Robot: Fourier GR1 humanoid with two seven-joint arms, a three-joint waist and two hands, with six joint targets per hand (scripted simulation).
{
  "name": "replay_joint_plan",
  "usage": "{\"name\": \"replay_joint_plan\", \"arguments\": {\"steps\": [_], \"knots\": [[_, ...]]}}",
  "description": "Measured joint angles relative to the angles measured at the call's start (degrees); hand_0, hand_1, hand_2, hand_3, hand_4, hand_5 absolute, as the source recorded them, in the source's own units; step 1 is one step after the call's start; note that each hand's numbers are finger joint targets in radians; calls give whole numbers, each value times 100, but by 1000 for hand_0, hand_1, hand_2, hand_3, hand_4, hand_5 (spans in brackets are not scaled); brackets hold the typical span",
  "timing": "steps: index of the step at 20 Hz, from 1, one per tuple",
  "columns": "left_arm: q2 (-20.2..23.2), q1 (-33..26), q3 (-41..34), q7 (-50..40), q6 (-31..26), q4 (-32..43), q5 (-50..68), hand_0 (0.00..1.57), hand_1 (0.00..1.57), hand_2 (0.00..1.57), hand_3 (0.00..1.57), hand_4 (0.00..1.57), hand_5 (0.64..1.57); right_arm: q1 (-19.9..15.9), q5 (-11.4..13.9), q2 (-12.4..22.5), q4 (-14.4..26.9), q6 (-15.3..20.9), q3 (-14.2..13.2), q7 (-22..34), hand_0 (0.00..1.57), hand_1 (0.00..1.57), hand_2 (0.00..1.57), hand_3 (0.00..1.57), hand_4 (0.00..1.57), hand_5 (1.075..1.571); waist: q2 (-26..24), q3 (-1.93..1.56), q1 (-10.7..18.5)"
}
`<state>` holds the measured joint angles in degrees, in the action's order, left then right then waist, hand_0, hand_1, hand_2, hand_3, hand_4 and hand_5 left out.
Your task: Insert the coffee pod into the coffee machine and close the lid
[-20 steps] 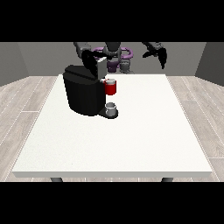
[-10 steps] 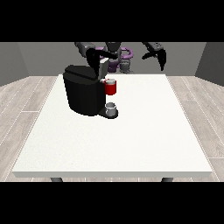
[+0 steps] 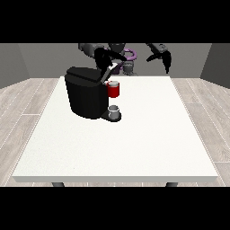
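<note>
The black coffee machine [image 3: 86,98] stands on the white table [image 3: 134,143], at the back left. Its lid [image 3: 99,77] is tilted up, with the raised end towards the view's right. A red thing at the machine [image 3: 113,90] sits at its front, under the lid's end. A small grey thing [image 3: 114,110] stands on the machine's base below that. The hand at the view's left [image 3: 107,56] is just above the lid's raised end. The hand at the view's right [image 3: 161,55] hangs in the air beyond the table's far edge, fingers relaxed and pointing down, holding nothing.
The robot's dark body with a purple part [image 3: 129,55] is behind the table's far edge. The table's near half and right side show only white surface. Grey wooden floor surrounds the table.
The hand at the view's left has shifted a little towards the view's right, over the lid's raised end. The other hand has barely moved.
</note>
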<state>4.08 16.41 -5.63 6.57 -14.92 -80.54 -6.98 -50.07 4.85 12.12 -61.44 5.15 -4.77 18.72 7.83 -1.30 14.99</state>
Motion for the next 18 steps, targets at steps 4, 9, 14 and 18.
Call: {"name": "replay_joint_plan", "arguments": {"steps": [4,9,14,18], "knots": [[2,163,49,-4,-18,-49,-8,0,0,0,0,397,1571,-505,224,-22,-87,-111,276,-381,0,0,0,0,127,1571,150,85,357],[44,336,21,83,-26,-52,28,0,0,0,0,444,1571,-1098,426,-34,113,-183,411,-583,0,0,0,0,53,1571,392,121,509],[104,489,-38,146,-68,-13,110,0,0,0,0,426,1571,-1684,611,-17,413,-189,428,-658,0,0,0,0,0,1571,598,131,627],[166,529,-27,181,-212,-95,209,0,0,0,0,352,1571,-2050,710,14,710,-121,353,-717,0,0,0,0,0,1571,745,133,875]]}}
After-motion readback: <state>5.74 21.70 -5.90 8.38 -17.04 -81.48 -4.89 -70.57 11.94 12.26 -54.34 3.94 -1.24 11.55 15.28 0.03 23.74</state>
